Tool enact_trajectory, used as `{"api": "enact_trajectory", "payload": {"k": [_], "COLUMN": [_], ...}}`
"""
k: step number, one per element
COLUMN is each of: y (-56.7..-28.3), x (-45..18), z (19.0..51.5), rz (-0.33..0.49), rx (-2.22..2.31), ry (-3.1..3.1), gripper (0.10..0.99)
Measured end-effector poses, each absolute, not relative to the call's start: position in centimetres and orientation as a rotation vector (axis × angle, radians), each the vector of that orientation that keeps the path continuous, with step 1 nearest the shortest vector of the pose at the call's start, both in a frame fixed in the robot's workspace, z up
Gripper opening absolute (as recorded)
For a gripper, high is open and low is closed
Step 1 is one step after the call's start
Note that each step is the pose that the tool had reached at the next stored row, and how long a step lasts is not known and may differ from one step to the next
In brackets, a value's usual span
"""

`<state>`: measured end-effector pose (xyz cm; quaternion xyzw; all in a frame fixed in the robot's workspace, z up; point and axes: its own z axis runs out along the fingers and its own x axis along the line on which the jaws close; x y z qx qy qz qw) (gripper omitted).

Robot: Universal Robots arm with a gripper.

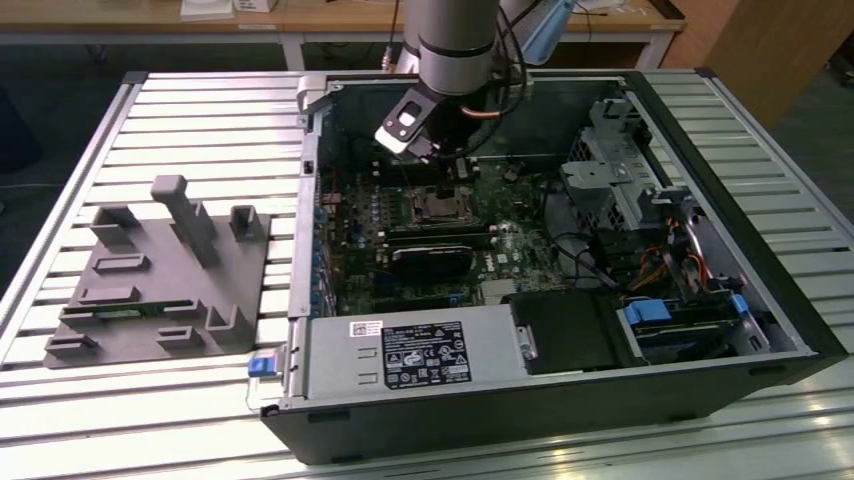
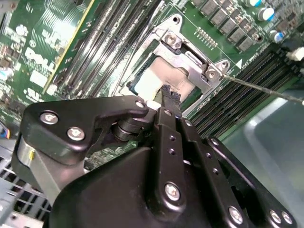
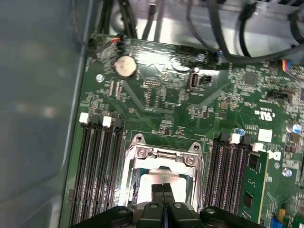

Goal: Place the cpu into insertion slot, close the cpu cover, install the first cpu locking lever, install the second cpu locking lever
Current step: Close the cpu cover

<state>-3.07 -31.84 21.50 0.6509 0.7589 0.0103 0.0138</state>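
The open computer case [image 1: 747, 300] lies on the slatted table, and my gripper [image 1: 445, 165] hangs inside it over the motherboard. The insertion slot [image 1: 438, 205] sits between the memory slots. In both wrist views the cpu [image 2: 154, 80] [image 3: 161, 179] rests in the slot with its pale face up. The silver cpu cover [image 2: 190, 61] [image 3: 161, 159] frames it and looks lowered. My gripper [image 2: 168, 94] [image 3: 164, 190] is shut with nothing between its fingers, and its tips are right at the cpu's face. A thin locking lever [image 2: 261, 88] sticks out from the slot's corner.
Long black memory slots [image 3: 97, 166] flank the socket, and a green memory stick [image 3: 249, 187] stands on one side. A silver box with a black label and drive bays [image 1: 627, 180] crowd the case. A grey fixture plate [image 1: 160, 270] lies at the exterior view's left.
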Motion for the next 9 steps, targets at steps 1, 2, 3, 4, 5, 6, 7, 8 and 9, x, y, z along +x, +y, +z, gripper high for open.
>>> {"api": "enact_trajectory", "payload": {"k": [1, 2, 3, 4, 5, 6, 7, 8, 9], "y": [-31.84, -31.83, -31.84, -31.84, -31.84, -31.84, -31.84, -31.84, -31.84], "x": [-3.07, -3.07, -3.07, -3.07, -3.07, -3.07, -3.07, -3.07, -3.07], "z": [21.49, 21.49, 21.49, 21.49, 21.48, 21.48, 21.48, 21.47, 21.47], "rz": [0.033, 0.033, 0.033, 0.034, 0.034, 0.034, 0.035, 0.035, 0.035], "rx": [2.009, 1.989, 1.97, 1.948, 1.928, 1.908, 1.889, 1.869, 1.849], "ry": [2.38, 2.396, 2.412, 2.43, 2.446, 2.462, 2.477, 2.493, 2.507], "gripper": [0.106, 0.106, 0.106, 0.106, 0.106, 0.106, 0.106, 0.106, 0.106]}}
